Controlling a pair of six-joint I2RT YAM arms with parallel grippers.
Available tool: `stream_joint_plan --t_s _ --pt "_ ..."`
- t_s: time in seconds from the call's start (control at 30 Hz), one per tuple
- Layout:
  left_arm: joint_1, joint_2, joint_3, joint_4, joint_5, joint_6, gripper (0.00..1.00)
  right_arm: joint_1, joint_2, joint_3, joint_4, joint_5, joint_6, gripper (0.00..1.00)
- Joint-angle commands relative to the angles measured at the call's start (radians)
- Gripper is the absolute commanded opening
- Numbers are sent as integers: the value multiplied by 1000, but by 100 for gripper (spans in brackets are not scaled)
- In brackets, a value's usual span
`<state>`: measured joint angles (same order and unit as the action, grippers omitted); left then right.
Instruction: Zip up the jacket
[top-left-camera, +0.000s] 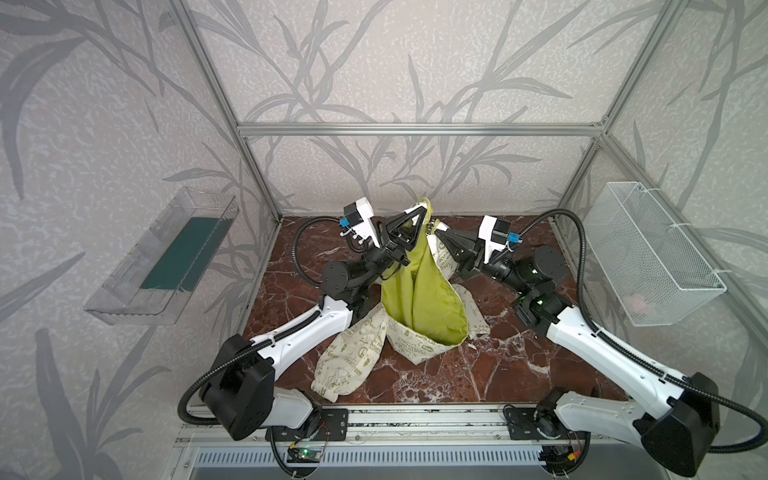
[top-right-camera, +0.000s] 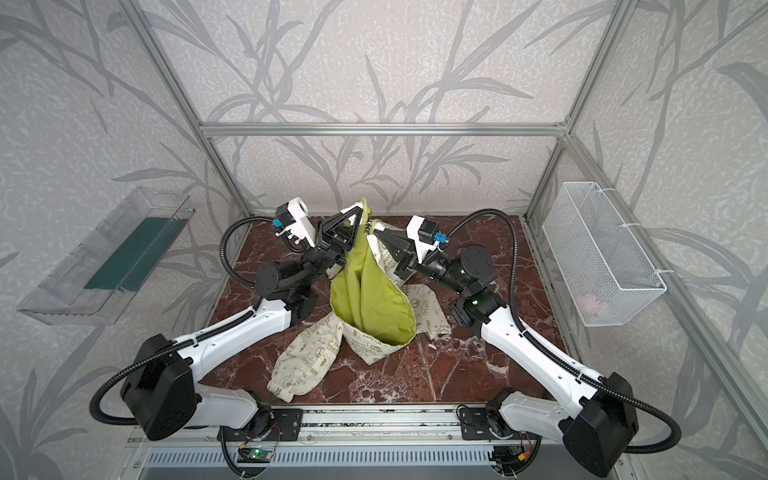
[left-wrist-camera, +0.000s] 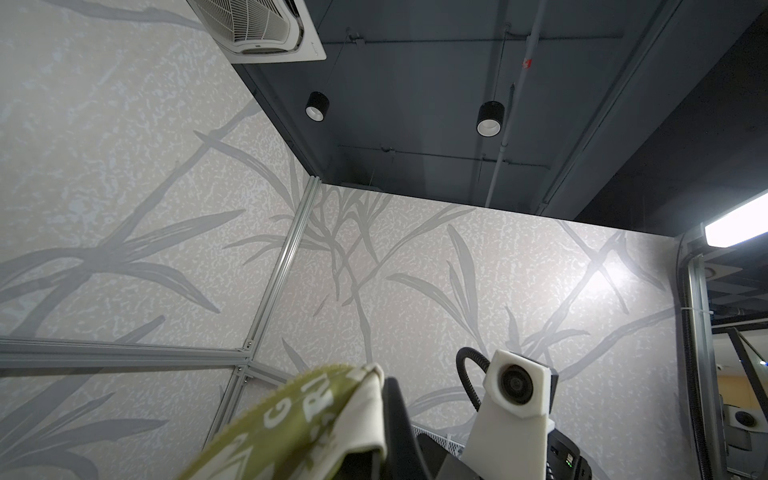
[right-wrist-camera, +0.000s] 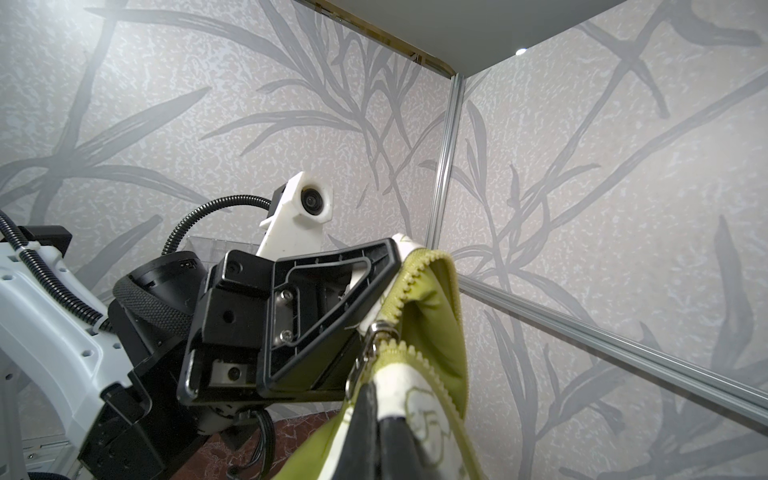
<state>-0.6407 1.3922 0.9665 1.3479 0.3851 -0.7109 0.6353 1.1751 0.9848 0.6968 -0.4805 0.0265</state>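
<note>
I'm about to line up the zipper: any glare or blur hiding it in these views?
Both top views: even light, cream printed fabric jacket sharp. Left wrist view: lamp glare on leaf-patterned wall, jacket edge soft. Right wrist view: olive-green zipper teeth crisp, nearest fabric blurred.

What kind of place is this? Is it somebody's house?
Probably a robot test booth in a lab, not a house: a left arm and right arm bolted to a metal rail, wallpapered panels in an aluminium frame, and, in the left wrist view, a dark ceiling with an air-conditioning unit.
</note>
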Motion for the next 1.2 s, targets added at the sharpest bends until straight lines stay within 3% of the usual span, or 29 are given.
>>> stream_joint_plan --t_s 0.0,1.17 --pt "-4 -12 39 68 -9 -7 0 -5 -3 11 60 0 10 0" --pt "-7 -26 30 68 -14 -10 0 -6 23 2 72 13 29 0"
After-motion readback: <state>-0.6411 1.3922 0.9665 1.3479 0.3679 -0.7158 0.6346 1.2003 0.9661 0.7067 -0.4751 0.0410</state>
